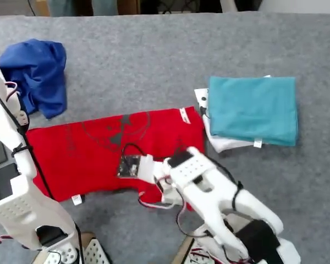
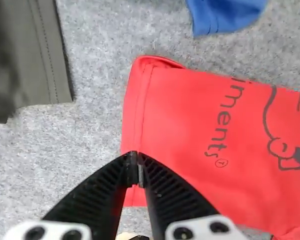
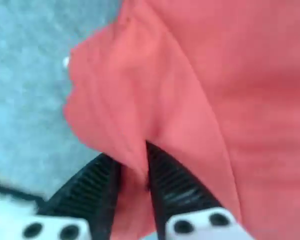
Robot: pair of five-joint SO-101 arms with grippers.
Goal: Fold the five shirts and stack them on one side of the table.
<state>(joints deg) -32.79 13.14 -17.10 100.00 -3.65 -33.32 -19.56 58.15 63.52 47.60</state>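
High view reference: the red shirt [image 1: 99, 148] is spread lengthwise across the near middle of the grey table [image 1: 154, 49]. A teal folded shirt [image 1: 253, 110] is stacked on a white folded shirt [image 1: 225, 144] at one side. A crumpled blue shirt [image 1: 36, 74] lies at the opposite far corner, well apart from the stack.

The step in hand is judged to be the next fold of the red shirt.

1. Both ends are to be raised together and kept level, so that the band does not twist.
2. The cloth is to be carried low over the shirt and laid with edge matched to edge.
3. Release is to be made only once the cloth lies flat.
4. The dark grey-green cloth [image 2: 30, 50], seen near the shirt's end in the left wrist view, is to be kept out of the sweep.

Right gripper [image 3: 140, 165]: the jaws are clamped on a raised pleat of red cloth at the shirt's near edge, and the fabric passes between them.

Left gripper [image 2: 133, 162]: the jaws are closed tip to tip above the hem of the shirt's end. No fabric is caught between them, so the grip is still to be taken before lifting.
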